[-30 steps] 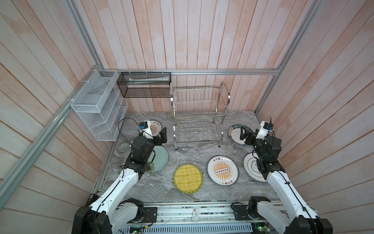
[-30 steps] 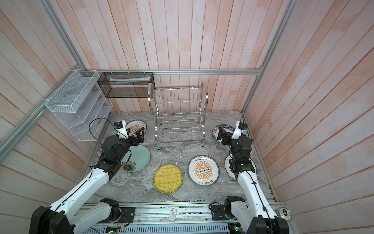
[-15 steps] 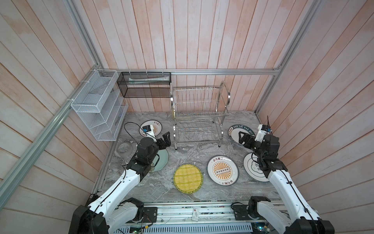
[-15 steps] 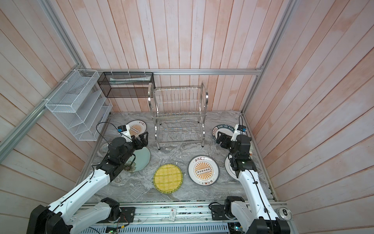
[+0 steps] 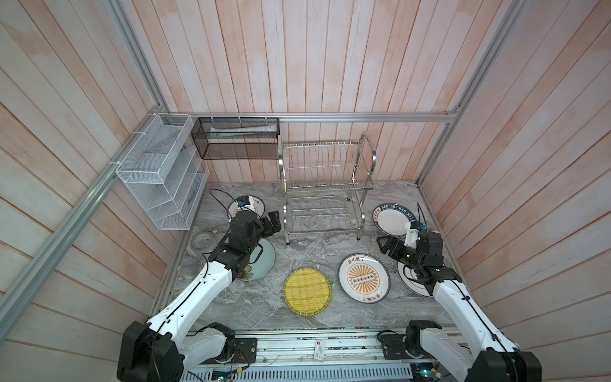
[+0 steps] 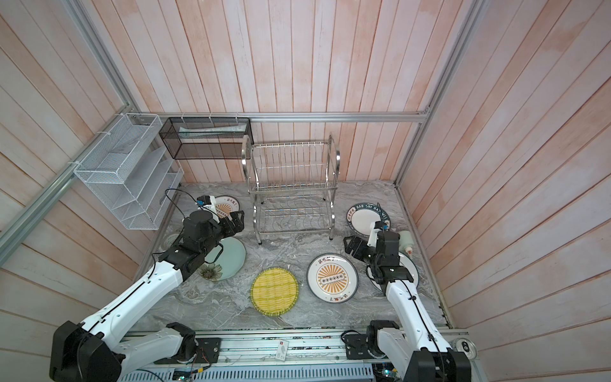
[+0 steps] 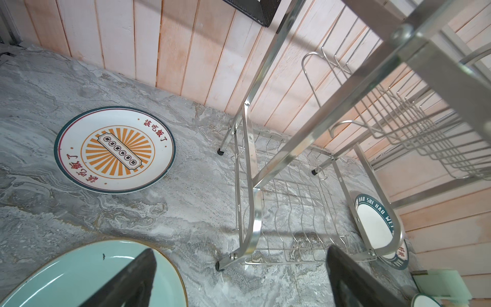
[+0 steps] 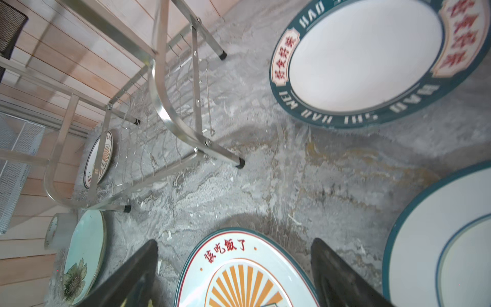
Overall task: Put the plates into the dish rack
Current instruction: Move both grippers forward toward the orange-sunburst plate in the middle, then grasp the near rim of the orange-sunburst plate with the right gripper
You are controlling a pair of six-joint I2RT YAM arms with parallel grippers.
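1. My right gripper (image 5: 385, 246), spread, has swung off the lettered plate (image 5: 391, 218) toward the sunburst plate (image 5: 363, 277) before the rack (image 5: 325, 185).
2. My left gripper (image 5: 274, 223), spread, still hovers high near the green plate (image 5: 267, 258) left of the rack.
3. Rack empty; I judge first pickups are near.

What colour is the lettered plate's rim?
Dark green, on the lettered plate; right wrist view shows it best.
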